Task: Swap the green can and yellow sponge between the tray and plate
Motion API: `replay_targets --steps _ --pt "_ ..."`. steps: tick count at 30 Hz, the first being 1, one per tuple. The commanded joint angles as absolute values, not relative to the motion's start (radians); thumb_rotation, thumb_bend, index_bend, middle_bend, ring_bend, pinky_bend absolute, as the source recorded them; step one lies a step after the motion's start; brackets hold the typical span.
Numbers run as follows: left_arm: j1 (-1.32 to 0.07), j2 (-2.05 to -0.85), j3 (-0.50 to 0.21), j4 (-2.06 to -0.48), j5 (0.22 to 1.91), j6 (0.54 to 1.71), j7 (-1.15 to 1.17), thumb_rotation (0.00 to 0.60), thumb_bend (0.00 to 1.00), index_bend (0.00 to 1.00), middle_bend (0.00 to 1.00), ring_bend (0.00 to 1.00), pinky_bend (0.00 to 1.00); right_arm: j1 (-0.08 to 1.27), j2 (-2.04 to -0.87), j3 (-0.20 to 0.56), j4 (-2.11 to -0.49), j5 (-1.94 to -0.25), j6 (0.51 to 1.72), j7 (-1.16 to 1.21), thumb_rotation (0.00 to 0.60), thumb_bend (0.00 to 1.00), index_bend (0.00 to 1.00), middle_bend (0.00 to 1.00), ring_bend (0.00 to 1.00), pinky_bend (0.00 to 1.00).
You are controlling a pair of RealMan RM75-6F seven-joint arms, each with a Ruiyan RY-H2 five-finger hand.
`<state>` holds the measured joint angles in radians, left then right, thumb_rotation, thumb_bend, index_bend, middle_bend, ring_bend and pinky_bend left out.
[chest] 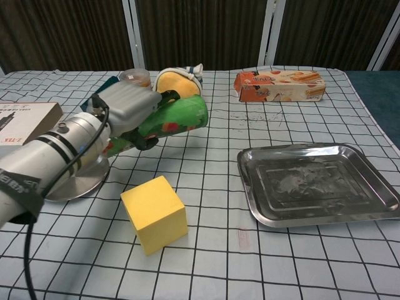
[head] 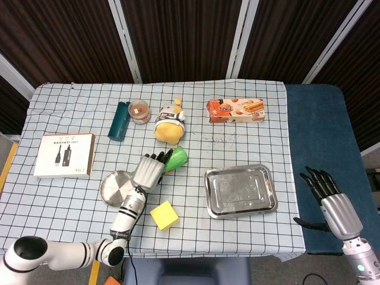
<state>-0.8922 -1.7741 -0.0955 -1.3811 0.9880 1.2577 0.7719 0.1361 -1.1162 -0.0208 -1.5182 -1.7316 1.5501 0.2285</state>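
Observation:
My left hand [head: 148, 171] [chest: 128, 109] grips the green can [head: 177, 157] [chest: 181, 119], which lies tilted on its side just right of the round metal plate [head: 114, 189] [chest: 72, 184]. The yellow sponge [head: 164, 214] [chest: 154, 212] sits on the tablecloth in front of the hand, between plate and tray. The rectangular metal tray [head: 240, 191] [chest: 315, 184] lies to the right with nothing in it. My right hand [head: 329, 199] hangs off the table's right edge, fingers spread, holding nothing.
At the back stand an orange biscuit box [head: 236, 110] [chest: 279, 85], a yellow plush toy [head: 170, 122] [chest: 178, 80], a small jar [head: 140, 111] and a teal case [head: 119, 120]. A white product box [head: 65, 154] lies at the left. A blue surface [head: 323, 136] borders the right.

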Motion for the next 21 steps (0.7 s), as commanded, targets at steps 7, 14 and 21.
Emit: replay_targets --steps 7,14,21 --pt "-0.719 -1.571 0.005 -1.547 0.996 1.299 0.746 0.6 0.64 0.36 0.49 0.54 0.81 0.135 -1.116 -0.026 -1.528 -1.733 1.545 0.217 0.6 0.06 0.0 0.0 0.0 0.0" --pt "-0.666 -1.541 0.027 -1.521 1.028 1.265 0.673 0.6 0.56 0.31 0.41 0.45 0.68 0.14 -1.12 -0.022 -1.535 -1.719 1.53 0.202 0.6 0.06 0.0 0.0 0.0 0.0" --pt "-0.642 -1.527 0.02 -1.551 1.05 1.252 0.67 0.6 0.43 0.0 0.07 0.12 0.38 0.14 -1.118 -0.024 -1.538 -1.718 1.528 0.199 0.6 0.06 0.0 0.0 0.0 0.0"
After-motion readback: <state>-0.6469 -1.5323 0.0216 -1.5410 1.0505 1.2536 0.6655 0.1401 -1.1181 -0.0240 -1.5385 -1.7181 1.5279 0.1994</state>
